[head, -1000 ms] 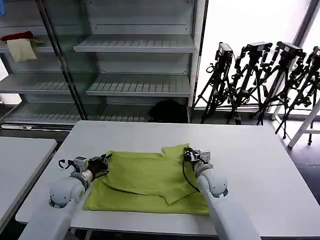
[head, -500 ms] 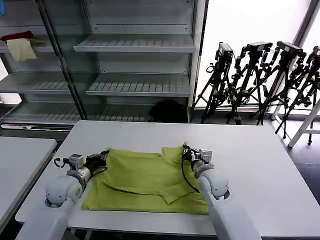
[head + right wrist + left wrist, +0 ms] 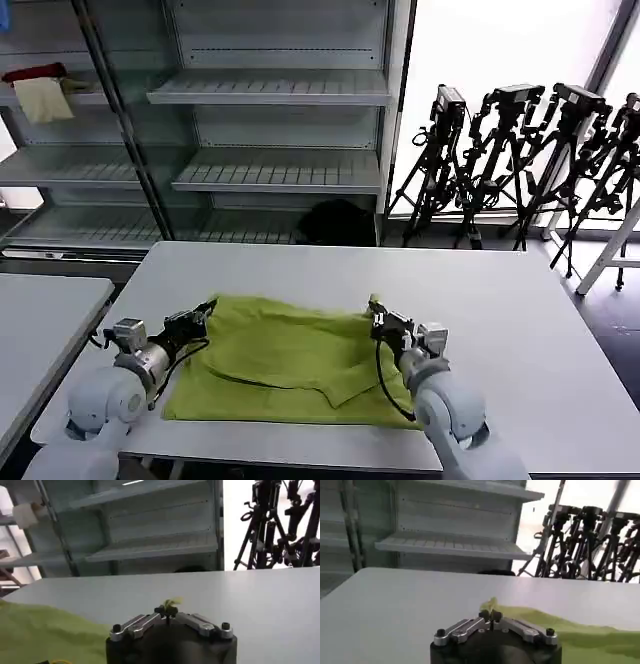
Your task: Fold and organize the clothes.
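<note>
Behind the white table (image 3: 520,330) stand grey shelves (image 3: 270,90) and, toward the window, a row of black tripods (image 3: 530,150). On the table lies the lime-green T-shirt (image 3: 290,365), partly folded, with one flap already turned over its middle.

At the far left corner of the shirt, the left gripper (image 3: 203,309) is clenched on the cloth; the left wrist view shows a small tuft of green pinched between its closed fingertips (image 3: 491,615). That arm lies low and nearly flat over the table, reaching forward and inward from the robot's left side.

At the far right corner, the right gripper (image 3: 376,308) is likewise closed on a nip of the shirt, as seen in the right wrist view (image 3: 167,611). Its arm also runs low, angled slightly inward.

To make this fold well, both arms would likely need to lift the far edge together, at an even height and pace, keep the cloth taut between them, and bring it toward the near hem so the edges line up without dragging the lower layer.
</note>
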Motion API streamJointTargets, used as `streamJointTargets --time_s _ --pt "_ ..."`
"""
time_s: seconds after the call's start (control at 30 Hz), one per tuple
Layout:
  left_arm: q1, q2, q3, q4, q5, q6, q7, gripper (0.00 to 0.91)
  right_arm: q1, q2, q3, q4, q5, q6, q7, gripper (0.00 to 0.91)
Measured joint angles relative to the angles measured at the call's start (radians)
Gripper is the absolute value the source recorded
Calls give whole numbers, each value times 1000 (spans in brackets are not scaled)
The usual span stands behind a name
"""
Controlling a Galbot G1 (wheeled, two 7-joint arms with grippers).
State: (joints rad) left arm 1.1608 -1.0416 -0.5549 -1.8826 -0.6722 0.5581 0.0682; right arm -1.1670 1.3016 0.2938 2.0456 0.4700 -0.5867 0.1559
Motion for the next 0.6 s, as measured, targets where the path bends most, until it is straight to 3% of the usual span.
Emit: streamJointTargets --time_s 0.6 --pt "223 -2 -133 -100 4 -35 61 0 -246 -8 81 155 -66 4 -56 0"
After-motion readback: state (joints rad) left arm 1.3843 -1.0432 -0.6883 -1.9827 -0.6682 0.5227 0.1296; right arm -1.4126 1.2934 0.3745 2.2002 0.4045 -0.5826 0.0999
